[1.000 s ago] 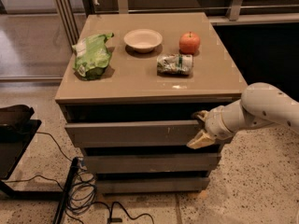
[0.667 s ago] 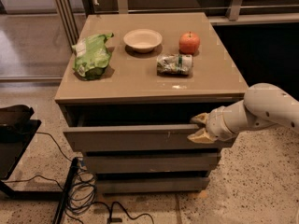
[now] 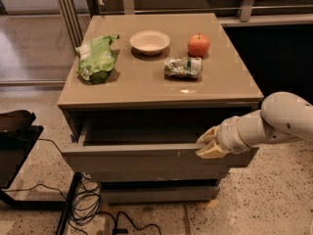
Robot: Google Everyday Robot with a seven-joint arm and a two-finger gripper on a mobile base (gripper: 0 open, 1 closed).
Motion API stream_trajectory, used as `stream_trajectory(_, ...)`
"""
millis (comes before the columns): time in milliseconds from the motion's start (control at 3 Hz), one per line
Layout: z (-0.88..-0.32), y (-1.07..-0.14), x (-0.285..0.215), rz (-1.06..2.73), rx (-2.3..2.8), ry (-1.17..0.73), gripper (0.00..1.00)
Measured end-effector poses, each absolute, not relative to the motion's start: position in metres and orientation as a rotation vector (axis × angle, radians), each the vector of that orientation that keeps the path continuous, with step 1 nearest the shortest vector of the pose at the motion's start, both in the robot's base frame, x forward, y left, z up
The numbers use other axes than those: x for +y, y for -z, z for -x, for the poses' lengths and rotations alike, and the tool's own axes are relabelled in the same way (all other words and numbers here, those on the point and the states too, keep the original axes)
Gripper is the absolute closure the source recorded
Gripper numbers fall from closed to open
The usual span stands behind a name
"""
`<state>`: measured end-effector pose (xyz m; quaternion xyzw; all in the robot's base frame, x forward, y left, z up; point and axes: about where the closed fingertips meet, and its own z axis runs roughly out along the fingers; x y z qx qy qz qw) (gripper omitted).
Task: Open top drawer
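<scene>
The top drawer [image 3: 142, 160] of the grey-brown cabinet is pulled out part way, and its plain grey inside [image 3: 142, 133] shows under the tabletop. My gripper [image 3: 209, 144] sits at the right end of the drawer front, with its pale fingers [image 3: 211, 152] hooked over the front's top edge near the small pale scratches. My white arm reaches in from the right. The two lower drawer fronts [image 3: 156, 192] are pushed in.
On the cabinet top [image 3: 146, 89] lie a green chip bag [image 3: 98, 58], a white bowl [image 3: 149, 41], a red apple [image 3: 198, 45] and a crushed can [image 3: 182, 67]. A black stand [image 3: 19, 146] and cables [image 3: 85, 202] are on the floor at the left.
The top drawer has slid further out toward the camera. My gripper has moved with its front edge, staying at the right end.
</scene>
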<state>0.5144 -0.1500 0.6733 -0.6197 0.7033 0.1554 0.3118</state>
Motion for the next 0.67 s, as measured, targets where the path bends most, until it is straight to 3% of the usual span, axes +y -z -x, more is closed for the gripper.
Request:
stream_trajectory(333,-0.4901,-0.6697,-0.1544,1.617,1.857,-0.423,1.00)
stream_trajectory(667,-0.4893,-0.6707,-0.1545,1.617,1.857,-0.423,0.82)
